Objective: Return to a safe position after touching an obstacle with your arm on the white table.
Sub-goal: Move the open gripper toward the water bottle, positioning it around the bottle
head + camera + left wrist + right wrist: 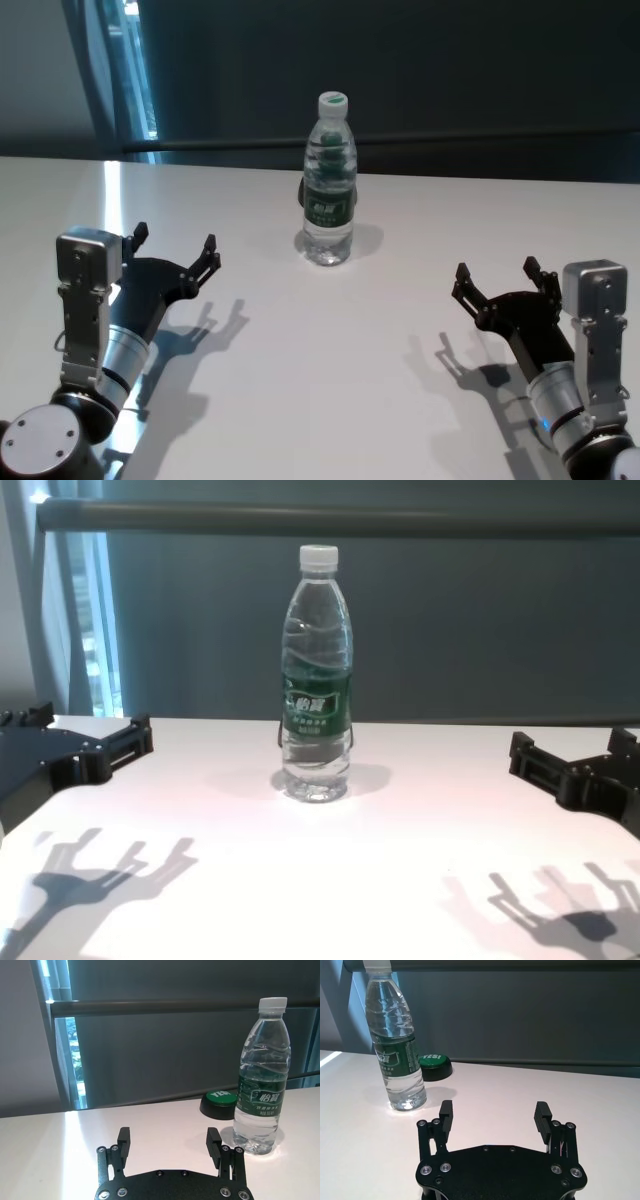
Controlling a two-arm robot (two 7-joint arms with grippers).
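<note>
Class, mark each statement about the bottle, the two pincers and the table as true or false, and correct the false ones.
1. The water bottle stands upright on the white table. True.
2. The left pincer grips the bottle. False: it is open and apart from the bottle.
3. The right pincer is open and holds nothing. True.
4. The bottle's cap is off. False: the white cap is on.
5. A green-topped button sits behind the bottle. True.
</note>
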